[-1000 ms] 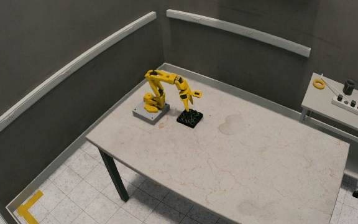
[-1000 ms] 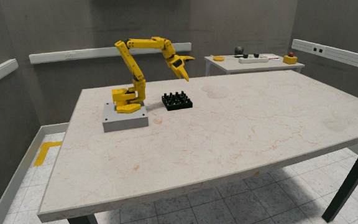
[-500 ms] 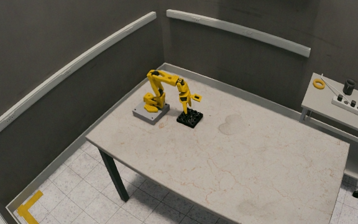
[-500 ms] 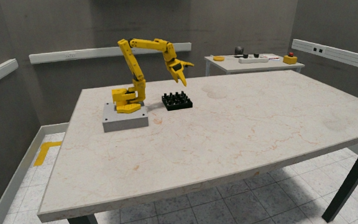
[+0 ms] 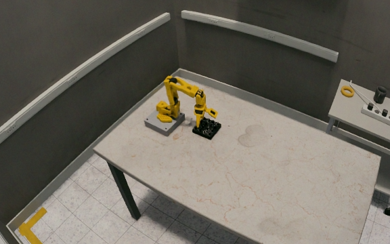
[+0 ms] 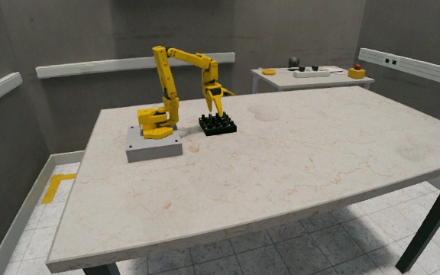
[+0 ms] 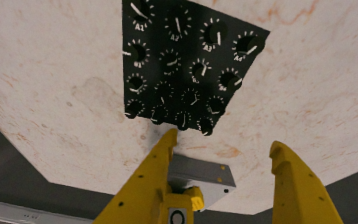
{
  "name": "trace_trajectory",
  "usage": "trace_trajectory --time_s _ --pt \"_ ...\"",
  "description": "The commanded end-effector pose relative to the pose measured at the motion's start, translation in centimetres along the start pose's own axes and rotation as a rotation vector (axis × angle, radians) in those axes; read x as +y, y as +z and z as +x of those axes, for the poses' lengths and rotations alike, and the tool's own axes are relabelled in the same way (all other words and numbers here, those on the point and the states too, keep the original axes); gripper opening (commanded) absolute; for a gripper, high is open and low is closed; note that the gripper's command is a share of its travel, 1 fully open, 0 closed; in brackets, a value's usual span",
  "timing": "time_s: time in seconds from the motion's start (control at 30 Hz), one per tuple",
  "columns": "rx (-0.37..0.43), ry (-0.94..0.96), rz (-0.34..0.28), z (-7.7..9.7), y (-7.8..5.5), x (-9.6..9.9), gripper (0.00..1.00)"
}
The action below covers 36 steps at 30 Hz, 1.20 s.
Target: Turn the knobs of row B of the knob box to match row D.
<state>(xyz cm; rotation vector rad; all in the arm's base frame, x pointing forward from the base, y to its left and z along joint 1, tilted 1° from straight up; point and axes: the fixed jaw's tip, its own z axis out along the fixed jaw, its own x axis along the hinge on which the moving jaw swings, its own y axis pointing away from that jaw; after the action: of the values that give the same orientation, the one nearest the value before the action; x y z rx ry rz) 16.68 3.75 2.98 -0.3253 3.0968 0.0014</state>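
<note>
The black knob box lies flat on the marble table, just right of the arm's base. In the wrist view its sixteen knobs show in four rows, with row A at the top and row D at the bottom. Row B runs from B1 to B4. Row D is the row nearest my fingers. My yellow gripper points down, close above the box's near edge. It is open and empty, touching no knob.
The arm's grey base block stands left of the box. A side table with a power strip, a cup and a yellow ring stands beyond the table's far right. Walls close off the back and left.
</note>
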Motion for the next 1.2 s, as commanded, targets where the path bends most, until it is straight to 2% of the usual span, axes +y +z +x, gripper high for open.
trace_trajectory --time_s 0.0,0.53,1.03,1.17 --pt "0.017 0.0 -0.002 0.1 0.0 0.0 0.4" --pt "0.017 0.116 -0.001 0.0 0.0 0.2 0.35" --pt "0.017 0.563 0.002 -0.3 0.0 1.0 0.18" --pt "0.017 0.617 0.003 -0.3 0.0 1.1 0.16"
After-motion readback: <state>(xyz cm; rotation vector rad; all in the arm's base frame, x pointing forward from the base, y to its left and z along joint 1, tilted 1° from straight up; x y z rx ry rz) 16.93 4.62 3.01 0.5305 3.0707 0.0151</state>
